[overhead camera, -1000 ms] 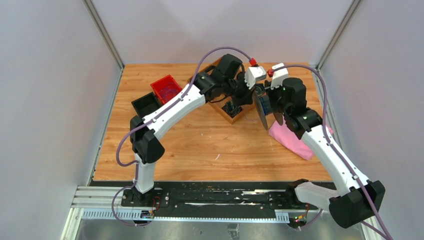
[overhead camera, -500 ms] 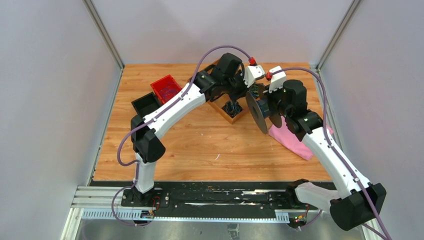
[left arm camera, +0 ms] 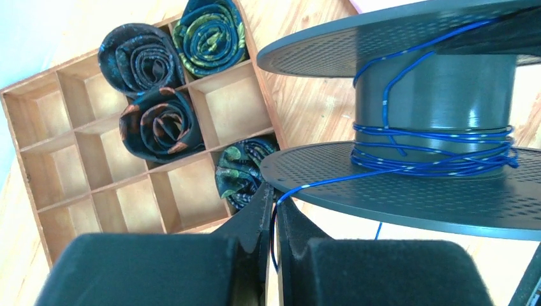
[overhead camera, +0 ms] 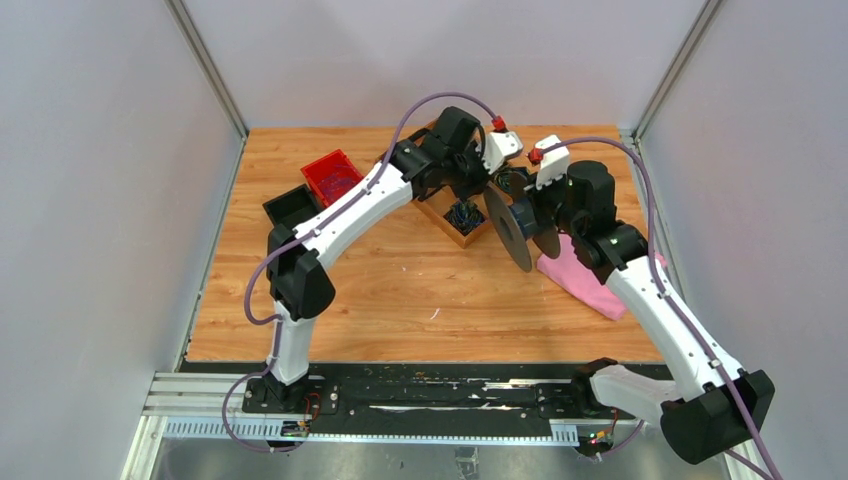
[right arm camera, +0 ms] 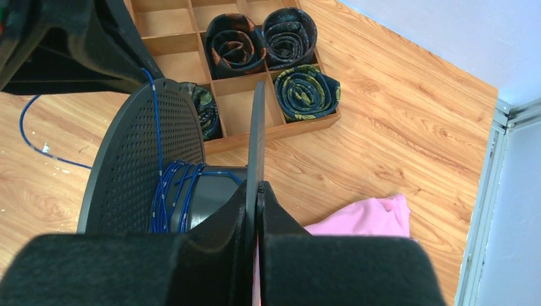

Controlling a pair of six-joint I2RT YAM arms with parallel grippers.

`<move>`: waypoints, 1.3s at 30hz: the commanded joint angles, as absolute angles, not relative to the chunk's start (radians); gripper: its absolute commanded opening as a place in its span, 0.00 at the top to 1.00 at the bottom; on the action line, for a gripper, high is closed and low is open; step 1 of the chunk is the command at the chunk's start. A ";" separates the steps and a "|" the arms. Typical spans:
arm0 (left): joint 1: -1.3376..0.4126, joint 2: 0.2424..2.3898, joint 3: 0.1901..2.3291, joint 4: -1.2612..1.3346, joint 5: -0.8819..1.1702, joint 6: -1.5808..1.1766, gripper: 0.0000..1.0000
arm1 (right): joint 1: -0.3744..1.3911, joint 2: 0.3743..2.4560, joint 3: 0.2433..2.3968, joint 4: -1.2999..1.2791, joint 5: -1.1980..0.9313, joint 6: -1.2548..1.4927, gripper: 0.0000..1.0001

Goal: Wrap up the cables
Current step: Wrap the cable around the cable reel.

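Two white robot arms meet over the far right part of a wooden table (overhead camera: pixel 400 290). The right gripper (right arm camera: pixel 255 194) is closed tight on the rim of one flange of a dark grey spool (right arm camera: pixel 143 166), holding it on edge with both perforated flanges upright. A thin blue cable (left arm camera: pixel 434 162) is wound in several loose turns around the spool's core, bunched against one flange. From those turns one strand runs over the flange's rim to the left gripper (left arm camera: pixel 275 213), whose fingers are pinched shut on it just beside the spool. A further loose length of the cable curves over the table beside the spool. Just left of the spool, and reaching farther back, sits a wooden tray (left arm camera: pixel 35 111) split into square compartments. Four of them each hold a rolled, dark patterned tie (left arm camera: pixel 156 124). A pink cloth (right arm camera: pixel 363 217) lies on the table near and right of the spool. A red bin (overhead camera: pixel 332 176) and a black bin (overhead camera: pixel 292 208) sit at the far left.
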State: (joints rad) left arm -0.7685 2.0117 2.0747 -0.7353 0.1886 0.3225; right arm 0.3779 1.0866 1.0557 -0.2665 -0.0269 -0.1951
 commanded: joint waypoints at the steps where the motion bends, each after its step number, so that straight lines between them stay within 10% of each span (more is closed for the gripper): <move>1: -0.707 2.005 2.056 -0.707 0.197 0.317 0.91 | 0.366 1.041 1.105 -0.277 -0.069 -0.182 0.99; 39: -0.615 1.921 1.697 -0.401 0.437 0.141 0.85 | 0.318 1.084 1.245 -0.342 -0.183 -0.074 0.99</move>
State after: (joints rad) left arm -0.6239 1.9759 1.7336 -0.4778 0.3965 0.1696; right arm 0.3317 1.0920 1.1778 -0.3817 -0.1661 -0.0982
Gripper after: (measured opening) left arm 0.154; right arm 0.034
